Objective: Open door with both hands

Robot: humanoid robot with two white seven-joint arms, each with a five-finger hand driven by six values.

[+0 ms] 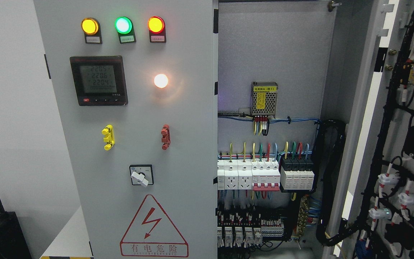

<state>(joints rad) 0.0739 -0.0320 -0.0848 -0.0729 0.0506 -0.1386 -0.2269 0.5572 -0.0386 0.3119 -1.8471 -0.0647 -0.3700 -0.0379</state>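
Even, fairly bright indoor light, source not visible. White indicator lamp (161, 80) blown out, soft halo glaring on the grey closed door (135, 126). Yellow, green and red lamps (122, 25) glow strongly, centres near clipped. Cabinet interior (271, 54) a bit darker, shaded toward the right wall. Focus sharp overall; small label text soft. Lower left corner dark.

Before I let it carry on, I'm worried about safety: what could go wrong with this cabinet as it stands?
1. The right door is swung open, so the breakers and wiring lie exposed; a reaching arm could touch them.
2. Lamps and meter are lit, so the cabinet looks powered.
3. Neither hand shows, so their distance from the cabinet can't be judged.
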